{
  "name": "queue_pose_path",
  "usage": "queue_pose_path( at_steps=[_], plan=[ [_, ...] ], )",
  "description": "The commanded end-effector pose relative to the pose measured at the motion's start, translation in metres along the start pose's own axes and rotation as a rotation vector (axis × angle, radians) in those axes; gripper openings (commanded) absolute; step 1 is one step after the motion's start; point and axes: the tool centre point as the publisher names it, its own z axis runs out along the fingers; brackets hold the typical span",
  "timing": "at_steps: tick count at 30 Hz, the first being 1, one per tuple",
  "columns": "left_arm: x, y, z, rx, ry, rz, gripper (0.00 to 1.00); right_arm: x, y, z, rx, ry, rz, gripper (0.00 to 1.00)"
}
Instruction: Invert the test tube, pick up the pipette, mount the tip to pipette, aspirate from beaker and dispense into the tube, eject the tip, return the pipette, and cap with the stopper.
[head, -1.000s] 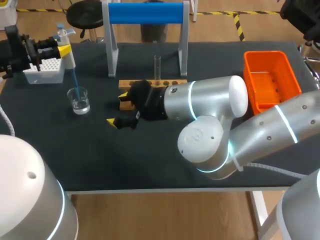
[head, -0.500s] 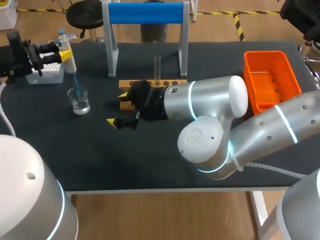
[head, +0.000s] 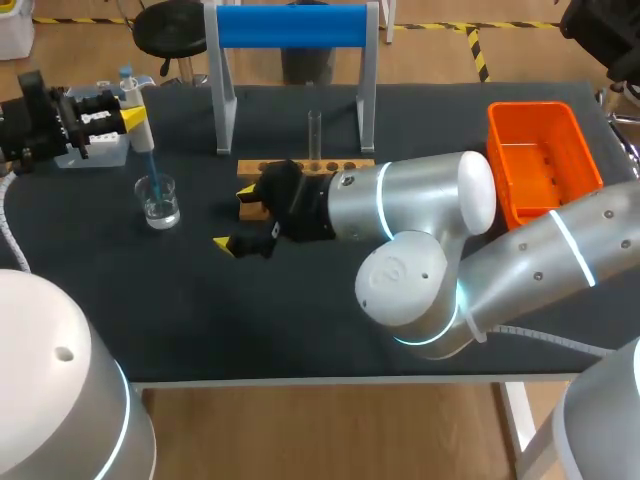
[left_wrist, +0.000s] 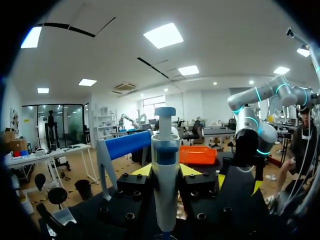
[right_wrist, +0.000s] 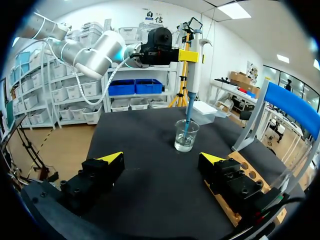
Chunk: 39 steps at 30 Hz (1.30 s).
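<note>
Right arm (head: 420, 220) is covering the near side of the wooden rack (head: 340, 166). Left claw (head: 133, 117) is hiding part of the tip box (head: 105, 155). In the left wrist view the pipette (left_wrist: 165, 175) is getting cut off at its lower end. Test tube (head: 314, 135) is showing too faint to tell its contents.

The worktop (head: 300, 330) has a matt black cover, perhaps cloth or rubber. The beaker (head: 158, 200) is clear and shiny, like glass. The pipette (head: 141, 128) is smooth white plastic, and its tip (head: 150, 160) is see-through blue plastic. The rack (head: 340, 166) is bare pale wood. The bin (head: 545, 160) is glossy orange plastic. The right arm (head: 420, 210) has a smooth, shiny silver-white shell. The right claw (head: 236, 218) is matt black with yellow ends.
</note>
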Motion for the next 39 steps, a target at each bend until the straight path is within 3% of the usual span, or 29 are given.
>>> queue_pose_path(
  at_steps=[1,39],
  plan=[
    [-0.0026,0.0027,-0.0005,0.004,0.005,0.002,0.0,0.0006,-0.0001,0.0003,0.001,-0.002,0.001,1.0],
    [-0.0024,0.0083,-0.0024,0.005,-0.003,0.004,0.0,0.0006,-0.0001,0.0003,0.001,-0.002,0.001,1.0]
  ],
)
